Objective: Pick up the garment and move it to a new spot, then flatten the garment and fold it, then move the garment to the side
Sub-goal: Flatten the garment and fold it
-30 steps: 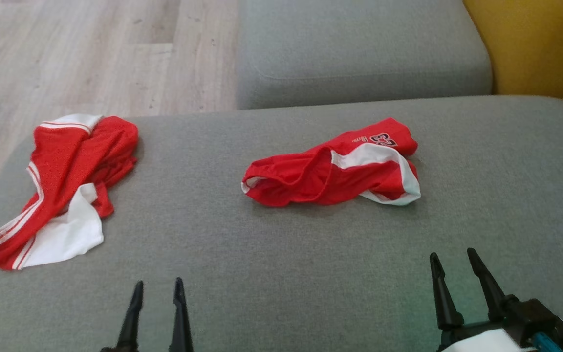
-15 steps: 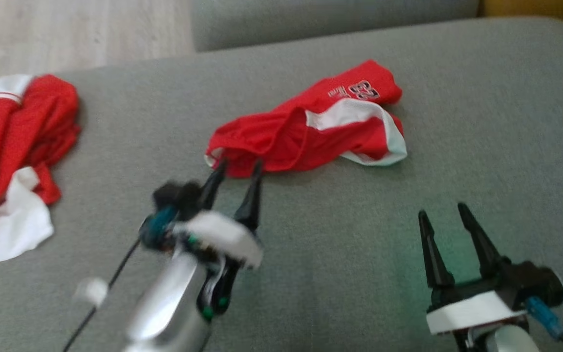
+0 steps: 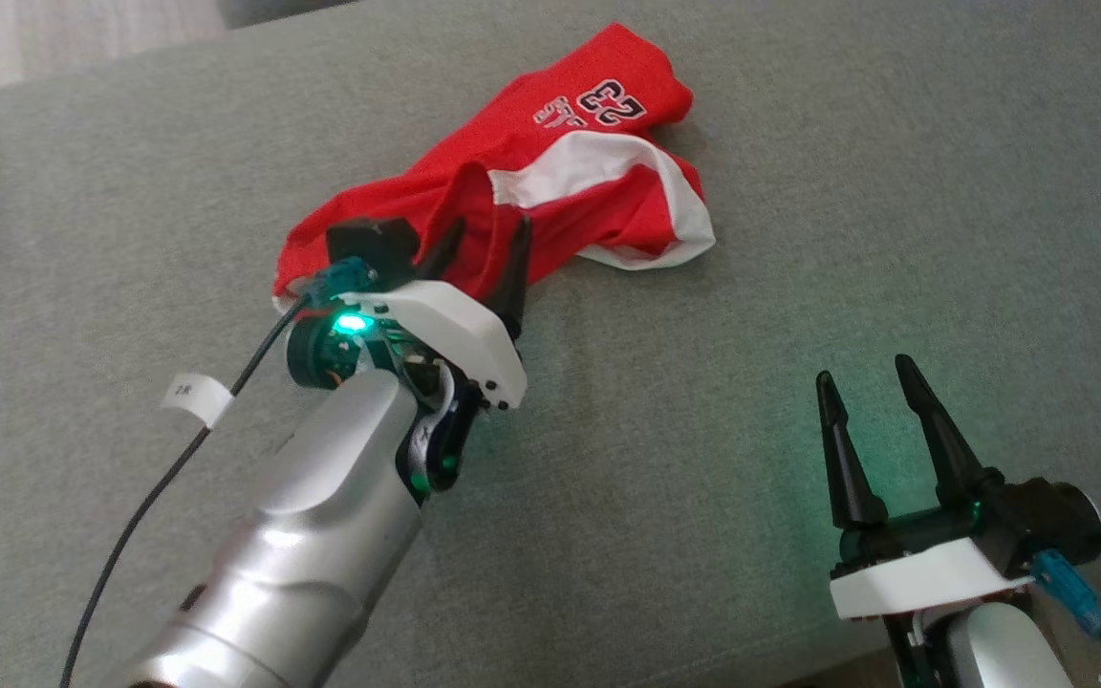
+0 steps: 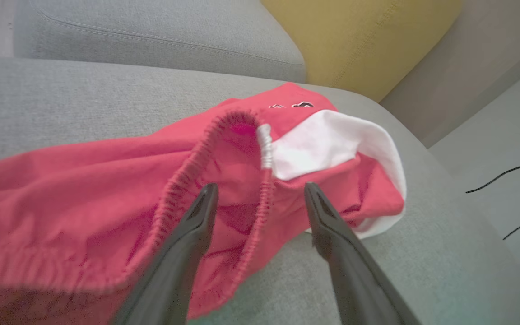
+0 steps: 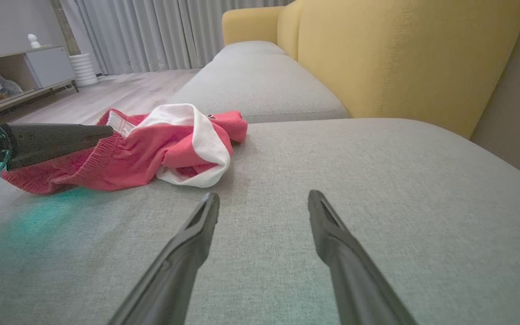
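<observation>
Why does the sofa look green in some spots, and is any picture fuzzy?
Head view: a green lamp glows behind the left pincer, and green light tints the grey cushion by the right pincer. Right wrist view: a teal patch on that cushion, low left. Left wrist view: the red garment looks smeary nearest the lens.

You had a grey woven-fabric sofa seat spread before you, with a second grey cushion beyond it and a mustard-yellow upholstered backrest along one side. Past the sofa lay a pale wood-plank floor, grey pleated curtains, and a low white cabinet with a ribbed white pot beside it.
</observation>
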